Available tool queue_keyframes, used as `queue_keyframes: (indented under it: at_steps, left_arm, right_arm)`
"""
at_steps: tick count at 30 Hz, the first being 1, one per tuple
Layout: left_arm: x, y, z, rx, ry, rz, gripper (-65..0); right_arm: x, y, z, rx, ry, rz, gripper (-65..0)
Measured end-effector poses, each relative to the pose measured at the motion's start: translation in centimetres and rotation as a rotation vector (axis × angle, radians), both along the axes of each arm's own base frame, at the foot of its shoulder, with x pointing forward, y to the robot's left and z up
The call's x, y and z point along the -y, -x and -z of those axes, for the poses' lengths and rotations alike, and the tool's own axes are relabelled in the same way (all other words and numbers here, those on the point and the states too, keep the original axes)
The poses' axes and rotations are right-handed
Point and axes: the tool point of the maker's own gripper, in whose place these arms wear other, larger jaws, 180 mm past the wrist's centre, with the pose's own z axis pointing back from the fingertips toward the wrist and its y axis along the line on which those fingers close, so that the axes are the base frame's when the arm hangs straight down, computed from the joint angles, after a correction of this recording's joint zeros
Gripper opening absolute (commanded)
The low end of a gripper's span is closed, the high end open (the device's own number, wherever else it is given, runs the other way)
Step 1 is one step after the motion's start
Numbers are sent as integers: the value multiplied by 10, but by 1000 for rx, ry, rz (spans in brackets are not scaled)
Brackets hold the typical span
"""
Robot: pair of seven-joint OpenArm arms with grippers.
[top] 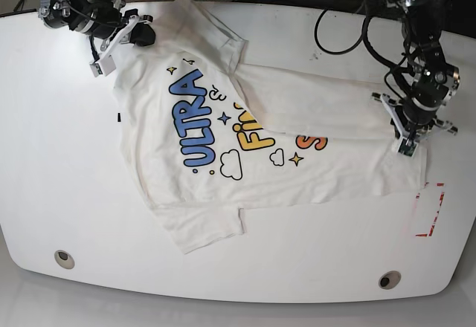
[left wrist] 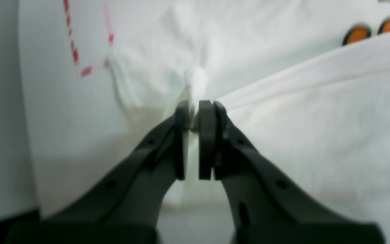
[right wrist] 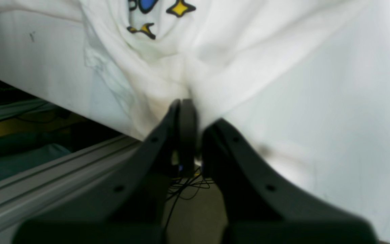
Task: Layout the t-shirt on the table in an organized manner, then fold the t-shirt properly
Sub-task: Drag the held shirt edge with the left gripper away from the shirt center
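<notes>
In the left wrist view the left pincer [left wrist: 195, 117] is clenched on a bunched fold of the t-shirt [left wrist: 300, 112], near the red tape outline [left wrist: 80, 51]. In the right wrist view the right pincer [right wrist: 191, 112] grips gathered cloth at the table [right wrist: 350, 118] edge. The base view shows the shirt lying print-up, partly folded over, across the table.

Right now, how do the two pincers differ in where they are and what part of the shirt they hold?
The left pincer pinches the shirt near the red tape, well in on the table. The right pincer grips the shirt at the table's far edge, near the blue letters. A folded layer lies beside the left pincer; around the right one the cloth bunches. Both are shut on white cloth.
</notes>
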Motion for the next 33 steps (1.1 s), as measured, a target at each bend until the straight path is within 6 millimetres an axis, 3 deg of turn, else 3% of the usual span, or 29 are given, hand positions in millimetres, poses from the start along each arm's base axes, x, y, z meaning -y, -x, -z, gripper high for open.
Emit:
queue_keyframes:
  at_steps: [6,13,21,28,33]
  left_arm:
    - [-17,43,9,-115,-61,19,-619]
    - [-84,105,18,-272,-148,-203,-619]
    - [-104,151,27,-375,-192,-232,-618]
    - [-111,160,26,-381,-192,-259,-541]
    - [-104,134,20,-337,-186,-236,-409]
  right_arm:
    - [0,-3,-1,8,-1,1,-650]
    - [0,-3,-1,9,3,0,-650]
    - [1,-5,-1,12,7,0,-650]
    - [1,-6,-2,16,4,0,-650]
    - [0,-6,-2,16,3,2,-650]
